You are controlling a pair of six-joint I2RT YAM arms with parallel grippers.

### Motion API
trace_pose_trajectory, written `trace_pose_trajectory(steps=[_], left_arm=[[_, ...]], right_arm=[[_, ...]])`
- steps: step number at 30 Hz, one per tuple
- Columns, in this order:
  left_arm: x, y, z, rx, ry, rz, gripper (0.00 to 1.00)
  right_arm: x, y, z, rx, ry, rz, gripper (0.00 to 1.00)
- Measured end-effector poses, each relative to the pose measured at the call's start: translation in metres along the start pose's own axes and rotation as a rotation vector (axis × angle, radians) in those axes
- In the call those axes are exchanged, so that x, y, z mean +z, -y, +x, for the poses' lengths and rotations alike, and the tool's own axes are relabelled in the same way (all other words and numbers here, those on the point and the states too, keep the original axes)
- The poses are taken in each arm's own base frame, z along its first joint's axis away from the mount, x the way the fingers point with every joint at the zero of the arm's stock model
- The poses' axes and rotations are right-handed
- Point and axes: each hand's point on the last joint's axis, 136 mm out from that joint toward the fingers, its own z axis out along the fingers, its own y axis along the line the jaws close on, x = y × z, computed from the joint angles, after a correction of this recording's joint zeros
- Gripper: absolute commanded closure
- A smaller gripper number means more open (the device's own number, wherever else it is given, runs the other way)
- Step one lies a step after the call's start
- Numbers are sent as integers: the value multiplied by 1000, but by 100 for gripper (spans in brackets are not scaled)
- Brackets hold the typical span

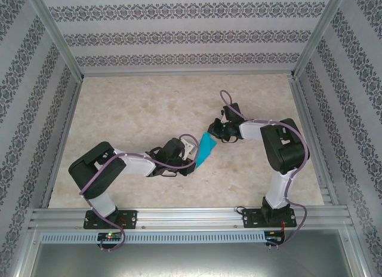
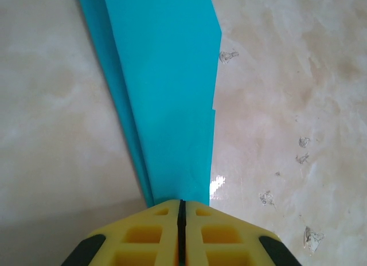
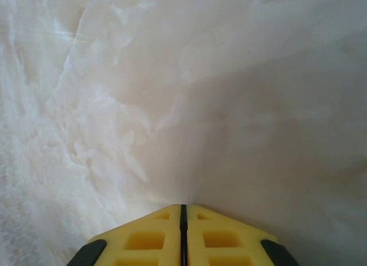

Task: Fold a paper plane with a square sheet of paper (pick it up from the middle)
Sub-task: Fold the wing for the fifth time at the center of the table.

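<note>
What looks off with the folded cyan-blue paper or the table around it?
The folded cyan-blue paper, pinched in the left gripper, has a small step in one long edge, so its layers look slightly misaligned. A few small shiny flecks mark the marble-patterned table beside it. Nothing else stands out.

A: How many arms?
B: Two: left arm (image 1: 128, 165), right arm (image 1: 280, 145).
A: Grippers?
B: Two: left gripper (image 2: 182, 204), right gripper (image 3: 183, 207).
A: Yellow fingers (image 2: 143, 237)?
B: Four, two per gripper.
A: Paper?
B: One paper plane (image 2: 166, 94). One table (image 1: 137, 110).
</note>
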Motion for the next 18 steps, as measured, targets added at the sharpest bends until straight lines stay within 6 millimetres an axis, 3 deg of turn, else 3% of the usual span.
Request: trace_pose_trajectory(steps=[6, 9, 15, 18], left_arm=[[0, 0, 0, -1, -4, -2, 88], [0, 0, 0, -1, -3, -1, 88], [0, 1, 0, -2, -7, 1, 88], [0, 1, -1, -2, -9, 0, 88]], right_arm=[[-56, -30, -8, -72, 102, -51, 90], [-72, -43, 8, -92, 111, -110, 90], [-44, -46, 79, -74, -53, -149, 90], [-28, -44, 93, -54, -97, -147, 91]])
